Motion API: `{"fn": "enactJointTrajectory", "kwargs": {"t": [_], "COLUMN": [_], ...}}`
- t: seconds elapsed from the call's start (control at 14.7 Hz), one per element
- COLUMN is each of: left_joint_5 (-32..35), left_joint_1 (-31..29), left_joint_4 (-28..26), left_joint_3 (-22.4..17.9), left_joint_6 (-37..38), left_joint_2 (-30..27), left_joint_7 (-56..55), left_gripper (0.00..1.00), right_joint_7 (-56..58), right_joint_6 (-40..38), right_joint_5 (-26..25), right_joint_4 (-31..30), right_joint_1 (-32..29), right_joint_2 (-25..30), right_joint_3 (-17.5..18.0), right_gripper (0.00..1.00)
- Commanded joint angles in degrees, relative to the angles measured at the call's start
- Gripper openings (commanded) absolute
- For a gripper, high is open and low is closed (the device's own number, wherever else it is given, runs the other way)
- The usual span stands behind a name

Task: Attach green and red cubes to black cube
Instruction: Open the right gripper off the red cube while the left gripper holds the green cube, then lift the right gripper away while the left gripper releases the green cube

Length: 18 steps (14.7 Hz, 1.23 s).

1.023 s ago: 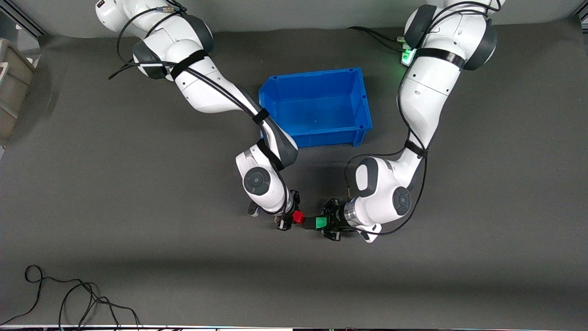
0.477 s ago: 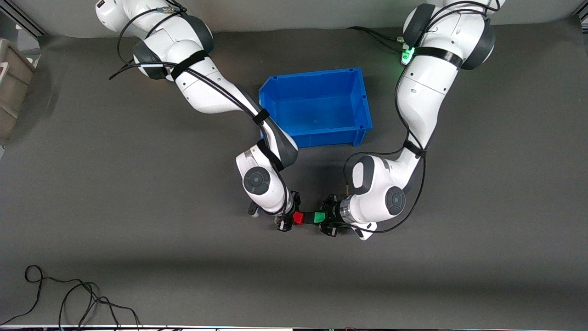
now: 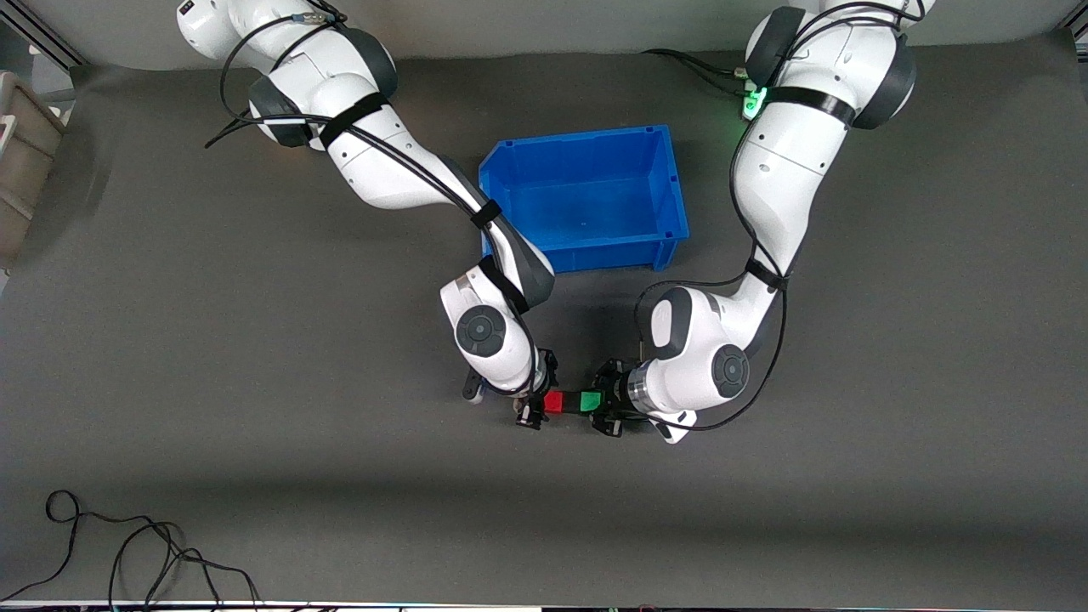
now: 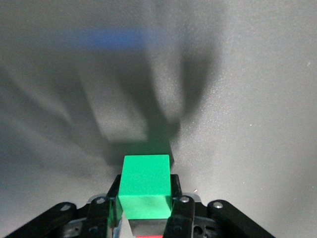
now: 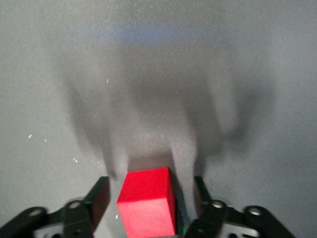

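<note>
My right gripper (image 3: 538, 395) is opening around the red cube (image 3: 553, 401), and my left gripper (image 3: 605, 399) is shut on the green cube (image 3: 590, 400). Both hang just over the table, nearer the front camera than the blue bin. The black cube (image 3: 571, 401) sits between them, touching both in one straight row. In the left wrist view the green cube (image 4: 146, 186) fills the left gripper (image 4: 146, 192), with a dark cube face (image 4: 146, 225) under it. In the right wrist view the red cube (image 5: 147, 203) sits in the right gripper (image 5: 148, 192).
The blue bin (image 3: 671, 183) stands open and empty at the table's middle, toward the arms' bases. A black cable (image 3: 127, 544) lies at the front edge near the right arm's end. A beige box (image 3: 21, 161) sits off that end.
My left gripper has moved the green cube with the black cube toward the red cube, closing the gap between them. My right gripper has shifted only slightly.
</note>
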<state>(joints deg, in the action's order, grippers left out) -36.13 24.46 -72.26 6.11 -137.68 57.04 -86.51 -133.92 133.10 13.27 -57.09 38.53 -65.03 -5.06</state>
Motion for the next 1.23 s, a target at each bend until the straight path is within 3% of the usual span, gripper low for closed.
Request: {"fn": "enactJointTrajectory", "kwargs": {"t": [0.0, 0.07, 0.14, 0.2, 0.34, 0.68, 0.89, 1.02, 1.16], "left_joint_5": [-0.26, 0.0, 0.53, 0.62, 0.71, 0.53, 4.02, 10.17, 11.43], "left_joint_1": [0.77, 0.68, 0.5, 0.59, -0.11, -6.43, -12.92, -16.88, -20.92], "left_joint_4": [-0.43, -0.43, -0.43, -0.43, -0.95, -1.3, -1.92, -2.01, -2.44], "left_joint_3": [-0.75, -0.75, -0.84, -0.84, -1.1, -1.28, -1.37, -1.37, -1.37], "left_joint_6": [0.57, 0.57, 0.74, 1.18, 1.62, 10.12, 21.7, 30.14, 37.1], "left_joint_2": [-1.14, -1.14, -1.14, -1.31, -1.93, -5.88, -10.18, -13.17, -16.33], "left_joint_7": [-1.73, -1.91, -1.82, -1.74, -1.73, -4.63, -2.19, 2.81, 10.96], "left_gripper": [0.0, 0.0, 0.46, 0.8, 1.0, 1.0, 1.0, 1.0, 1.0], "right_joint_7": [4.79, 6.9, 10.14, 14.7, 25.41, 56.5, 78.3, 93.59, 106.35], "right_joint_6": [-0.12, -0.82, -3.0, -6.16, -13.79, -40.23, -53.17, -57.94, -58.83], "right_joint_5": [-0.97, -0.88, -0.79, -0.62, -0.27, -0.27, -0.88, -1.06, -1.23], "right_joint_4": [1.9, 1.63, 1.63, 1.81, 1.72, 1.54, -0.55, -2.66, -6.26], "right_joint_1": [0.06, -0.29, -0.9, -1.78, -4.06, -13.19, -20.3, -26.54, -31.74], "right_joint_2": [0.59, 2.17, 3.84, 6.03, 11.39, 26.32, 35.21, 40.22, 44.35], "right_joint_3": [-0.48, -0.48, -0.48, -0.48, -0.48, -0.65, -1.27, -1.36, -2.41], "right_gripper": [0.99, 0.99, 0.99, 0.98, 0.99, 0.99, 0.99, 0.99, 0.99]}}
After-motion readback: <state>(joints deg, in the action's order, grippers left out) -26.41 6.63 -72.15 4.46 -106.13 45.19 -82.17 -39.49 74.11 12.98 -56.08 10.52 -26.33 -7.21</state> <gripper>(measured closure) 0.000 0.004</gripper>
